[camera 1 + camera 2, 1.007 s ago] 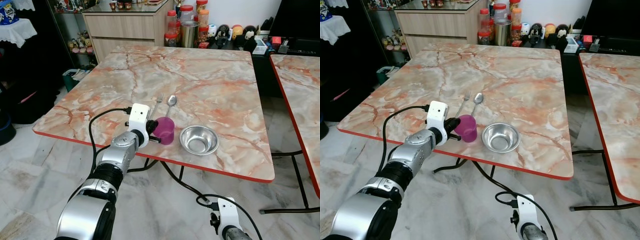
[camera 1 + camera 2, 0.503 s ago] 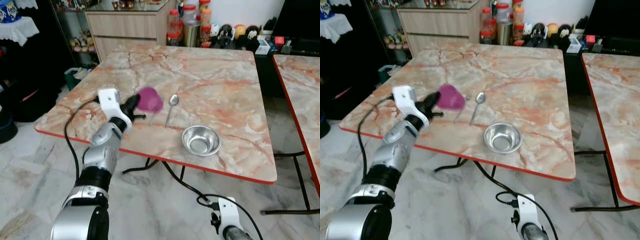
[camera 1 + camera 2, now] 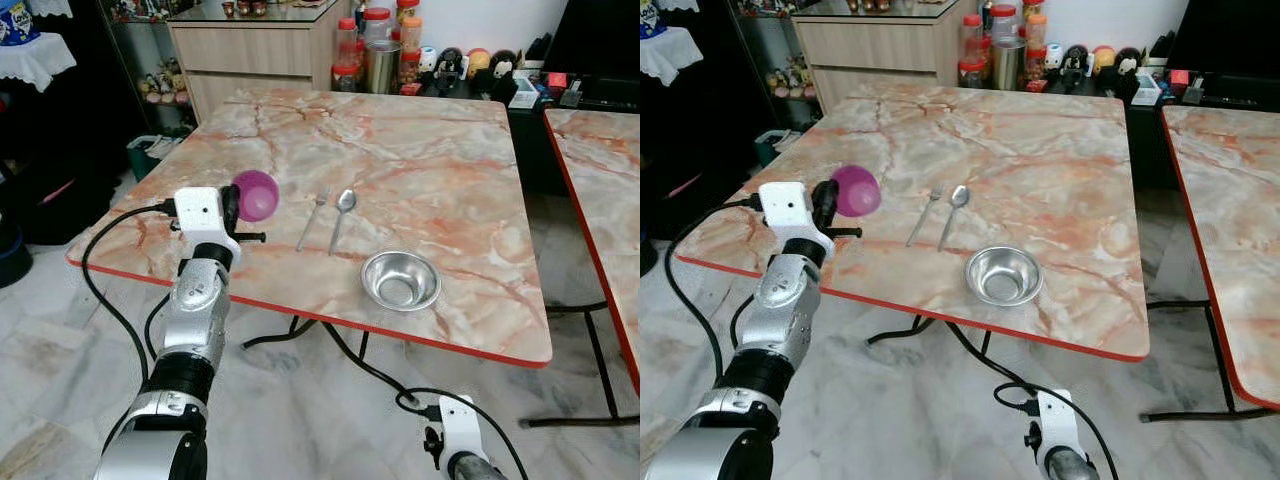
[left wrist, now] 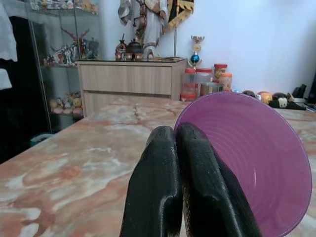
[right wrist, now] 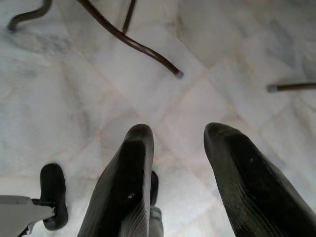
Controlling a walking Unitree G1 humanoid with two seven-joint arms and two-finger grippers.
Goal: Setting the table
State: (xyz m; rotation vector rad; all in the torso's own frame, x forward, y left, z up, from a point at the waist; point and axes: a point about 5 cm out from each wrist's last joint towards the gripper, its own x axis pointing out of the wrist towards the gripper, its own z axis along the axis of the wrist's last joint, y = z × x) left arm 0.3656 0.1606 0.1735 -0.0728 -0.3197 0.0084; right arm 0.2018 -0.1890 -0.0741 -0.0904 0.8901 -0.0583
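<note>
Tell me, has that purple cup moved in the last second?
Yes. The left hand lifted the purple cup from beside the steel bowl leftward, past the fork.

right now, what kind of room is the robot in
Probably a home dining area: a square marble-patterned table, a wooden sideboard with glass storage jars beside it, and soft toys on a shelf.

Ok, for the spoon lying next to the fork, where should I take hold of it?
Take the spoon by its thin handle near the middle, coming straight down from above. It lies flat on the table, with its bowl pointing away, and the fork lies close on its left, so close the fingers across the handle from the steel bowl side.
</note>
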